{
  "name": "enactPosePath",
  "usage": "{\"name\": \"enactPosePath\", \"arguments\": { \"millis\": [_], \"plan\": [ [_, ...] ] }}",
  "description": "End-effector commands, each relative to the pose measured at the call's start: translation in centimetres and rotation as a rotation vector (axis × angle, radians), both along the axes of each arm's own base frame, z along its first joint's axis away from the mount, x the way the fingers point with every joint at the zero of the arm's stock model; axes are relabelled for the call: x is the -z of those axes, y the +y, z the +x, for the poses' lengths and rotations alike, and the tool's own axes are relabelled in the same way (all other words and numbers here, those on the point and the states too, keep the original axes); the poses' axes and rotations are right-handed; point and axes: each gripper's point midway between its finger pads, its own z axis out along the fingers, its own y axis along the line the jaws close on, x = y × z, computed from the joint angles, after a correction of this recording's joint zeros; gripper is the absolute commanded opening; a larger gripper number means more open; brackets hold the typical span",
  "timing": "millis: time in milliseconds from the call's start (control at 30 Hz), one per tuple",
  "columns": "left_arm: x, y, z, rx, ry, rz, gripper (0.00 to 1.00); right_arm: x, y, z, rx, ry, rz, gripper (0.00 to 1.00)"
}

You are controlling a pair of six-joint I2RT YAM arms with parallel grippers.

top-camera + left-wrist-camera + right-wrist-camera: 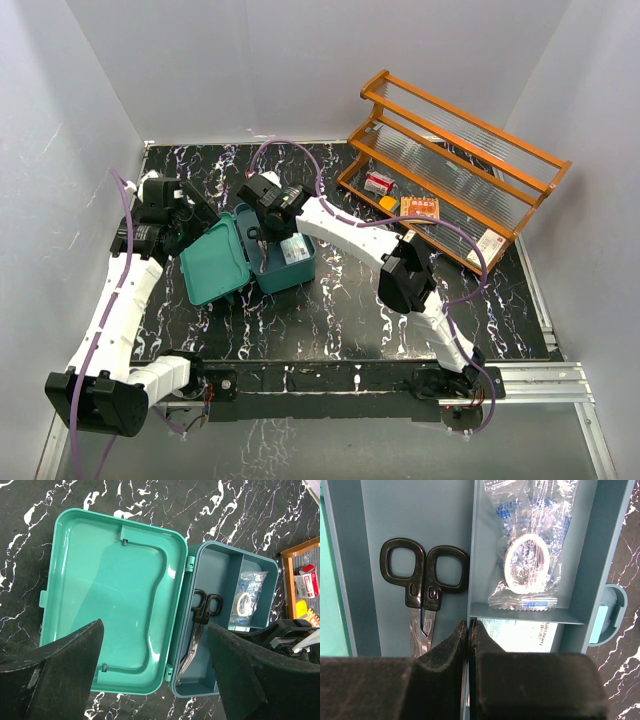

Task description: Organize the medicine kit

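The teal medicine kit (225,270) lies open at the table's left centre, its lid (110,595) flat to the left of its base (225,555). Black-handled scissors (422,580) lie in the long compartment. A clear packet with a white roll (530,555) lies in the far small compartment, and a white printed pack (520,636) in the one beside it. My right gripper (470,630) reaches into the base, its fingers closed on the upright divider wall (471,555) of the insert tray. My left gripper (155,680) hangs open and empty above the lid and hinge.
An orange wooden rack (455,165) stands at the back right with a red-and-white box (378,182), an orange box (420,207) and a further small box (490,240) on its lower shelves. White walls close in the black marbled table (330,310).
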Motion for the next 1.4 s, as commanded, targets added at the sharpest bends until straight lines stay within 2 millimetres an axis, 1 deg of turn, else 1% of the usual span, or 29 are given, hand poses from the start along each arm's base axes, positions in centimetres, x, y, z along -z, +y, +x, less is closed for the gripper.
{"name": "enactPosePath", "arguments": {
  "millis": [0,100,200,433,500,567,700,767,867,933,1000,1067,1133,1167,1200,1233,1367],
  "plan": [
    [0.5,0.3,-0.3,-0.01,0.026,0.01,0.84,-1.3,0.4,0.6,-0.007,-0.042,0.022,0.02],
    [0.7,0.5,-0.2,-0.006,0.039,0.017,0.89,-3.3,0.6,0.8,-0.005,-0.066,0.059,0.16],
    [0.9,0.9,-0.1,-0.001,0.051,0.033,0.98,-5.9,1.0,1.1,0.002,-0.095,0.124,0.22],
    [0.5,1.8,0.8,0.043,0.025,0.076,0.99,-11.4,0.7,1.8,0.014,-0.156,0.292,0.39],
    [0.8,2.1,1.1,0.043,0.031,0.068,0.99,-12.8,0.4,2.2,0.016,-0.182,0.34,0.43],
    [1.3,2.6,1.3,0.031,0.046,0.052,0.99,-13.9,-0.3,2.6,0.029,-0.208,0.369,0.46],
    [3.0,4.2,1.6,-0.019,0.084,-0.027,0.99,-14.4,-3.2,3.7,0.089,-0.246,0.366,0.49],
    [4.0,4.8,1.6,-0.031,0.096,-0.092,0.99,-14.0,-4.7,4.3,0.115,-0.242,0.352,0.5],
    [4.8,5.5,1.7,-0.036,0.072,-0.176,0.99,-13.5,-6.7,5.0,0.139,-0.236,0.333,0.51],
    [5.6,6.2,1.3,-0.057,0.069,-0.206,0.99,-13.3,-7.6,5.4,0.149,-0.234,0.323,0.51],
    [6.8,7.1,0.6,-0.088,0.077,-0.243,0.99,-13.2,-8.2,5.7,0.155,-0.232,0.319,0.52],
    [7.9,7.0,0.1,-0.077,0.07,-0.309,0.99,-13.0,-8.6,5.9,0.159,-0.23,0.308,0.52],
    [8.5,5.8,0.3,-0.029,0.035,-0.405,0.99,-12.8,-8.8,6.0,0.16,-0.226,0.303,0.52],
    [8.5,5.5,0.6,-0.016,0.0,-0.436,0.99,-12.8,-8.9,6.0,0.16,-0.225,0.302,0.52],
    [9.2,5.2,0.4,-0.015,-0.009,-0.477,0.99,-12.7,-9.0,6.0,0.159,-0.223,0.302,0.52],
    [9.3,4.8,0.6,-0.003,-0.034,-0.508,0.99,-12.7,-9.0,6.0,0.159,-0.222,0.301,0.52],
    [10.2,4.1,0.7,0.016,-0.076,-0.566,0.99,-12.7,-8.9,6.0,0.16,-0.222,0.306,0.52]
  ]
}}
